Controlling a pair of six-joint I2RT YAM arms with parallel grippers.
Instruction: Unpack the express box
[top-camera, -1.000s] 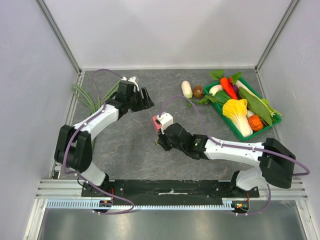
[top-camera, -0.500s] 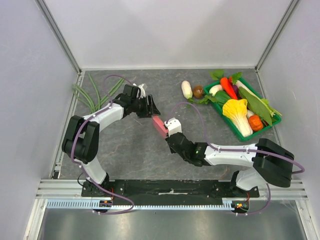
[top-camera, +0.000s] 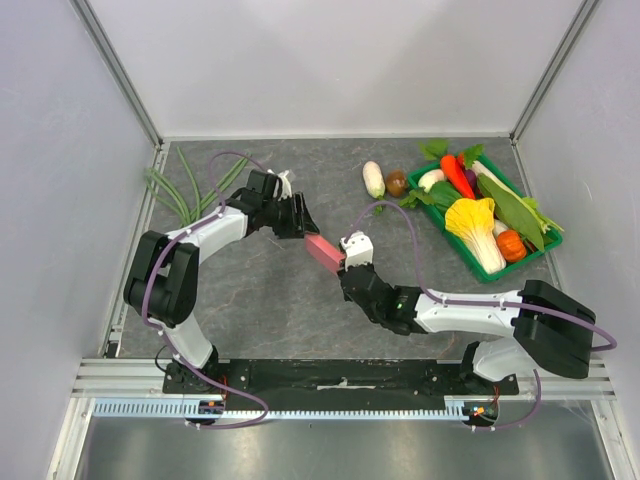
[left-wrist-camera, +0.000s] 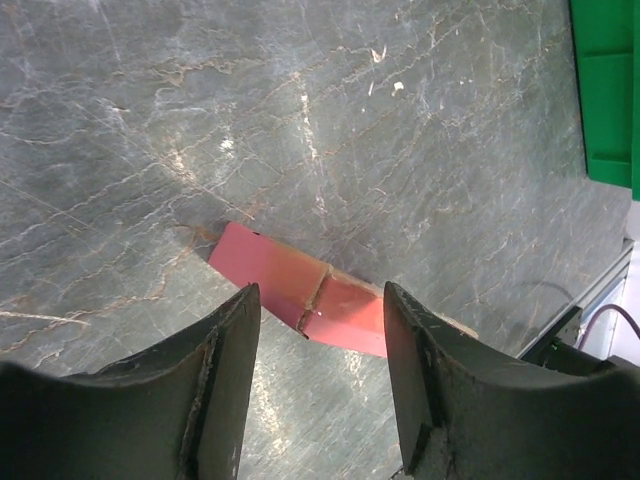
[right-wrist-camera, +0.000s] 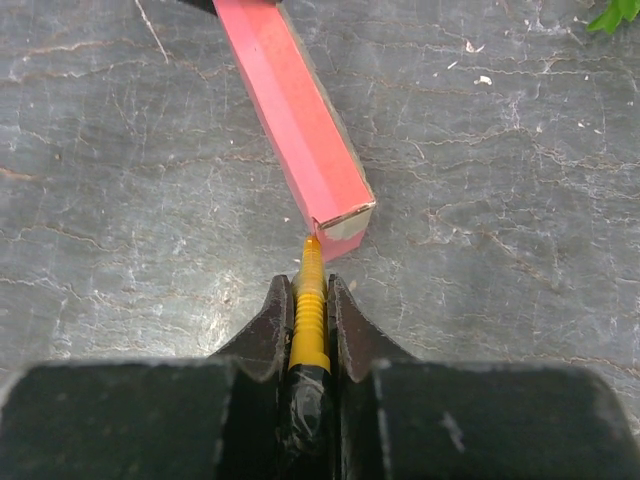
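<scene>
While one knife (right-wrist-camera: 310, 330) is clamped in the right claw (right-wrist-camera: 309, 292), one express box (right-wrist-camera: 298, 120) is seen just ahead of the half-open left claw (left-wrist-camera: 320, 300).

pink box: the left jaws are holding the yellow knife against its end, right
Not quite: the right jaws hold the yellow knife, not the left. The right wrist view shows them shut on it, with its tip at the end of the pink box.

Pink-red express box (right-wrist-camera: 300, 120), tan along its cut end, against the dark grey table (left-wrist-camera: 420, 130) laced with pale marble veins. The utility knife (right-wrist-camera: 311, 300) shows ribbed yellow over black. Green tray (top-camera: 460, 250), orange, yellow and white vegetables (top-camera: 475, 225).
</scene>
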